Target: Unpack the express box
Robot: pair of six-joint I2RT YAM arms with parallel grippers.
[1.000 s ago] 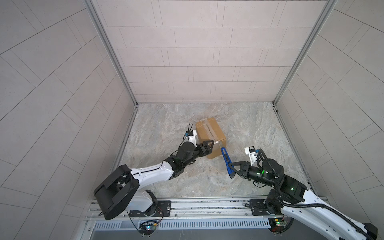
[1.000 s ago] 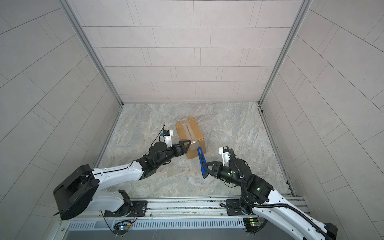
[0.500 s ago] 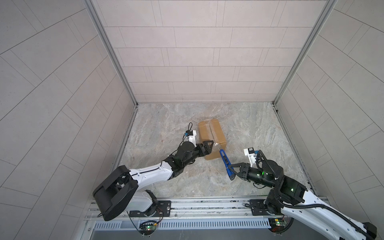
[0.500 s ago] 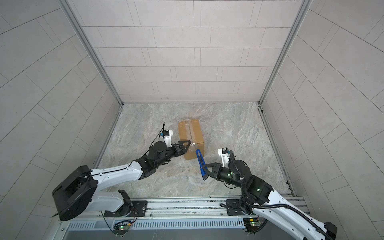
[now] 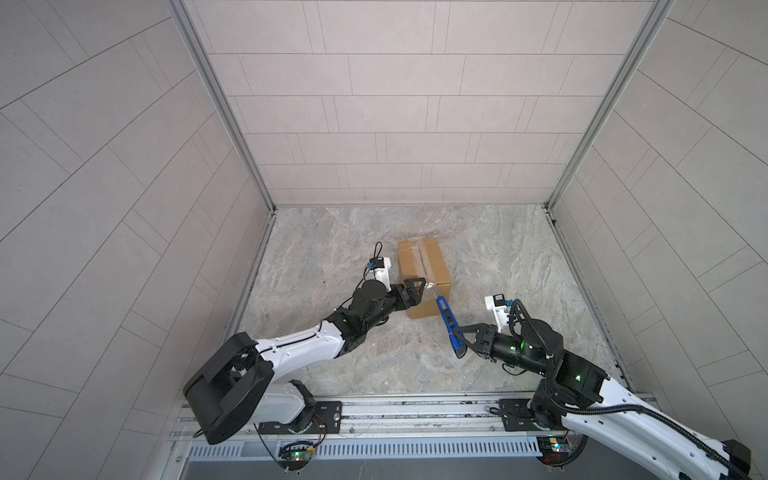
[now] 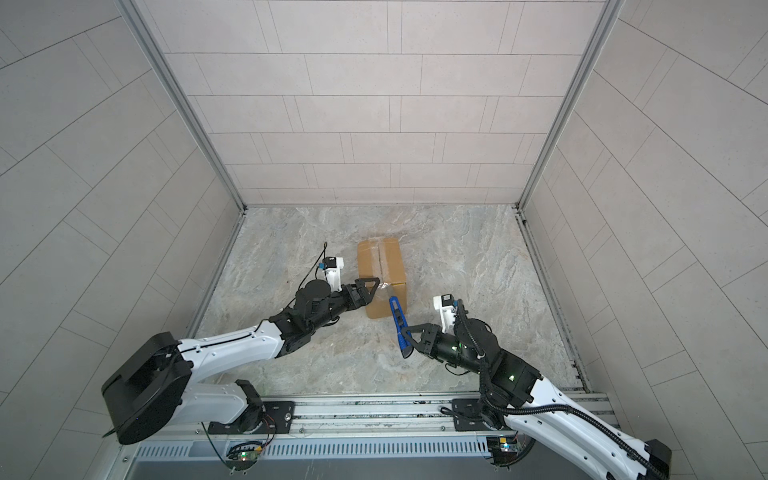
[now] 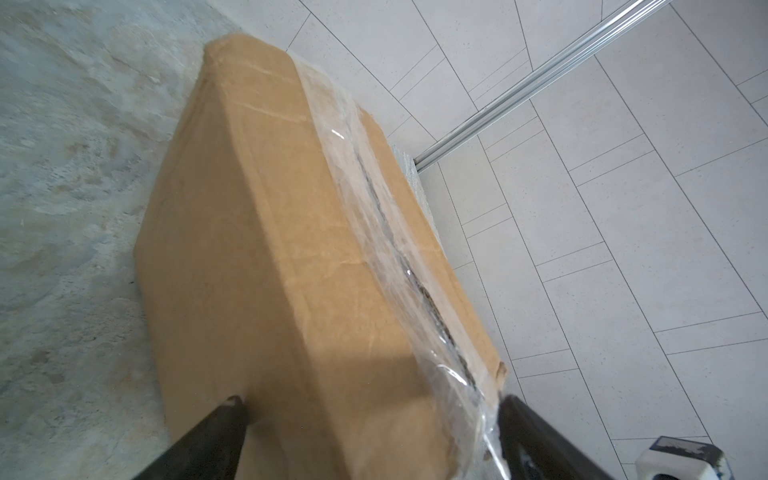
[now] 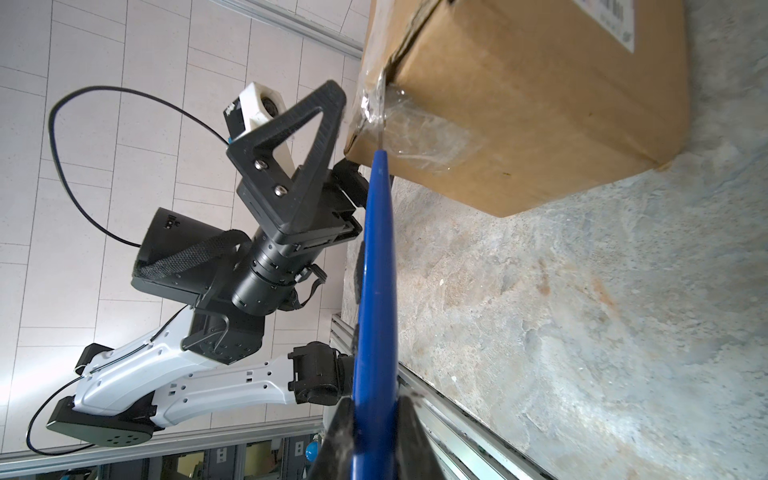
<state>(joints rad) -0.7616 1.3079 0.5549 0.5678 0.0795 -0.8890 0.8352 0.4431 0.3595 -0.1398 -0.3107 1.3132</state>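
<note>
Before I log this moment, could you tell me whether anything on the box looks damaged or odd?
Yes: the clear tape at the near end of the express box is crumpled and bunched instead of lying flat, right where the blade of the blue knife meets it.

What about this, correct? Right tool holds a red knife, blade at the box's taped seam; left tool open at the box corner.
No: the knife is blue, not red (right wrist view); right tool holds it, blade at the taped seam of the box; left tool open at the box corner.
</note>
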